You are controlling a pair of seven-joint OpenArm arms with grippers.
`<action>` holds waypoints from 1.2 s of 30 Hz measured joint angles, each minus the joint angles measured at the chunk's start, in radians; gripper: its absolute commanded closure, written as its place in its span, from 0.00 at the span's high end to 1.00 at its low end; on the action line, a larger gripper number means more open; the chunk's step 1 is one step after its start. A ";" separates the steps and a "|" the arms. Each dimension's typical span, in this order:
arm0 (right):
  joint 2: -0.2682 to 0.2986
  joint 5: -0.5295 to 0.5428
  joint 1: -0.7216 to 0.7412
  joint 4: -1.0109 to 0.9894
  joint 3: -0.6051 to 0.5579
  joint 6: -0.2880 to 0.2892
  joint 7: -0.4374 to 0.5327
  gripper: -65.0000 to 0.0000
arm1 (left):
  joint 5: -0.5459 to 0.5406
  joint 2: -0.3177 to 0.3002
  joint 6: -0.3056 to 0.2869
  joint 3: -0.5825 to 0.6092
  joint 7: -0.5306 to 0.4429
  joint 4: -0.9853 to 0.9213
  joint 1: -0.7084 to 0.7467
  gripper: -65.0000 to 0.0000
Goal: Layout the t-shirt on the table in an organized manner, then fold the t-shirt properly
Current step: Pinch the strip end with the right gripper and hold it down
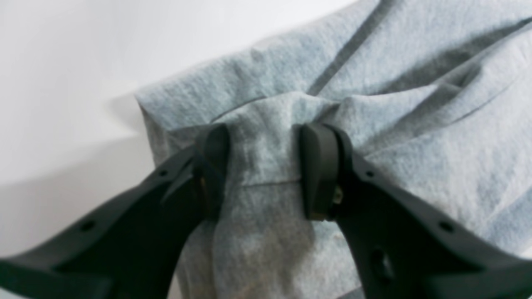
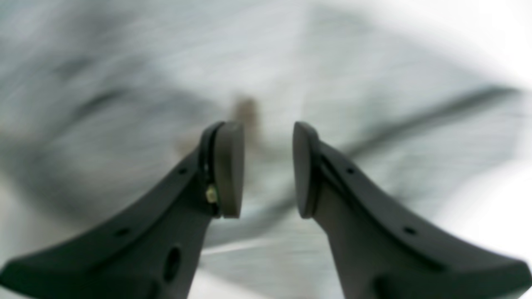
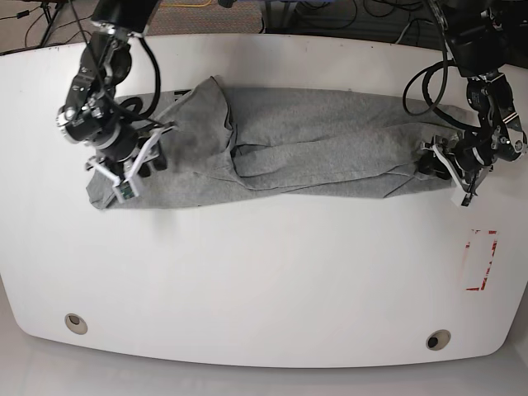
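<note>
The grey t-shirt (image 3: 313,148) lies stretched in a long, creased band across the far half of the white table (image 3: 264,272). At its right end, my left gripper (image 3: 425,163) pinches a bunched fold. In the left wrist view that gripper (image 1: 266,137) is shut on the t-shirt (image 1: 415,62), with cloth filling the gap between the pads. My right gripper (image 3: 136,165) hovers over the shirt's left end. Seen from the right wrist, the gripper (image 2: 268,133) is open, and the t-shirt (image 2: 124,62) behind it is blurred. No lettering shows.
A red-outlined rectangle (image 3: 481,260) marks the table at the right. Two round grommet holes (image 3: 76,322) (image 3: 438,339) sit near the front edge. Cables and dark equipment lie beyond the table's far edge.
</note>
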 measured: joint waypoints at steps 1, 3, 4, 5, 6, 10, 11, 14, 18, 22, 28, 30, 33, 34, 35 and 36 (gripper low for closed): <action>0.019 0.002 0.018 -0.032 0.011 0.001 0.002 0.30 | 0.002 0.001 0.000 0.000 0.000 0.000 0.000 0.40; 0.040 -0.010 0.049 -0.092 0.026 0.000 -0.001 0.30 | -0.001 0.001 0.000 -0.001 0.000 0.000 0.000 0.40; 0.049 -0.011 0.057 -0.124 0.027 -0.003 -0.005 0.30 | -0.003 0.001 0.000 -0.001 0.000 0.000 0.000 0.40; 0.056 -0.009 0.065 -0.148 0.027 -0.004 -0.003 0.30 | -0.003 0.001 0.000 -0.001 0.000 0.000 0.000 0.40; 0.062 -0.008 0.070 -0.181 0.027 -0.003 0.002 0.30 | -0.003 0.002 0.000 -0.002 0.000 0.000 0.000 0.40; 0.071 -0.005 0.078 -0.264 0.025 0.001 0.058 0.24 | -0.003 0.003 0.000 -0.006 0.001 0.003 0.000 0.39; 0.072 -0.005 0.078 -0.282 0.025 0.000 0.077 0.20 | -0.003 0.004 0.000 -0.009 0.002 0.003 0.000 0.39; 0.073 -0.004 0.079 -0.334 0.023 0.000 0.121 0.11 | -0.003 0.009 0.000 -0.029 0.003 0.003 0.000 0.34; 0.072 -0.002 0.080 -0.407 0.018 0.000 0.164 0.10 | -0.003 0.013 0.000 -0.050 0.010 0.004 -0.002 0.13; 0.078 0.008 0.082 -0.448 0.019 0.003 0.217 0.07 | 0.011 0.014 0.007 -0.051 0.045 0.036 -0.008 0.01; 0.074 -0.023 0.086 -0.457 0.019 0.004 0.239 0.00 | 0.011 0.022 0.006 -0.077 0.050 0.109 -0.008 0.01; 0.070 -0.040 0.087 -0.456 0.019 0.004 0.241 0.00 | -0.010 0.028 0.003 -0.120 0.060 0.135 -0.008 0.01; 0.069 -0.046 0.089 -0.456 0.019 0.004 0.246 0.00 | -0.060 0.026 0.004 -0.182 0.100 0.149 -0.010 0.08; 0.069 -0.046 0.089 -0.456 0.019 0.004 0.246 0.00 | -0.071 0.023 0.004 -0.195 0.121 0.149 -0.010 0.13; 0.069 -0.046 0.089 -0.456 0.019 0.005 0.246 0.00 | -0.082 0.023 0.004 -0.209 0.151 0.149 -0.011 0.16; 0.069 -0.046 0.089 -0.456 0.019 0.005 0.246 0.00 | -0.086 0.023 0.004 -0.216 0.163 0.149 -0.010 0.22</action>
